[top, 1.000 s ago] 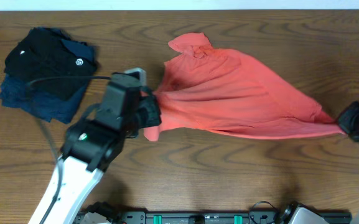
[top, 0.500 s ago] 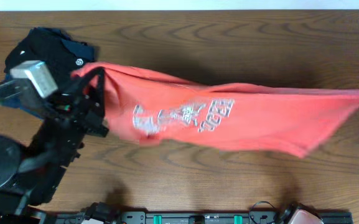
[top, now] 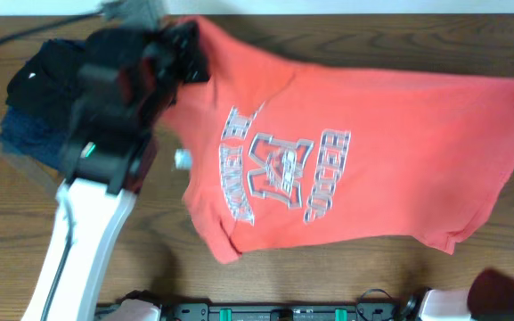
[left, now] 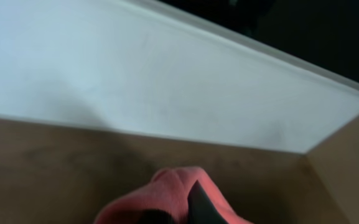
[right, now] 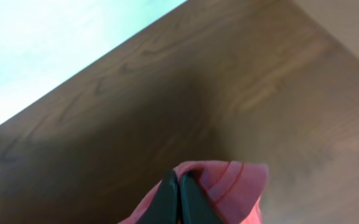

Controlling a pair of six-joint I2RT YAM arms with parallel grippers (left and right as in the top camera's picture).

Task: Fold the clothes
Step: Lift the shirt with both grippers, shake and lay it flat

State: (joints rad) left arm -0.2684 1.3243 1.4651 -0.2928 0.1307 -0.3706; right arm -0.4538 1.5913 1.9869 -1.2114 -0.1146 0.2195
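A coral-red T-shirt (top: 399, 152) with white-and-dark varsity lettering (top: 283, 174) is stretched out flat in the air across the overhead view, print facing up. My left gripper (top: 185, 40) is shut on its upper-left corner near the table's far edge; the left wrist view shows the bunched red cloth (left: 167, 196) in the jaws (left: 188, 208). My right gripper (right: 179, 193) is shut on the shirt's other end, a hemmed corner (right: 229, 183); in the overhead view it is out past the right edge.
A pile of black and navy-blue garments (top: 38, 98) lies at the back left, partly under my left arm (top: 105, 160). The wooden table (top: 363, 276) shows below the shirt. A white wall (left: 135, 74) runs behind the table's far edge.
Both grippers lifted and swung the shirt toward the table's far side. It opened from a bunched, stretched band into a spread sheet with the print showing. My left arm moved up and back.
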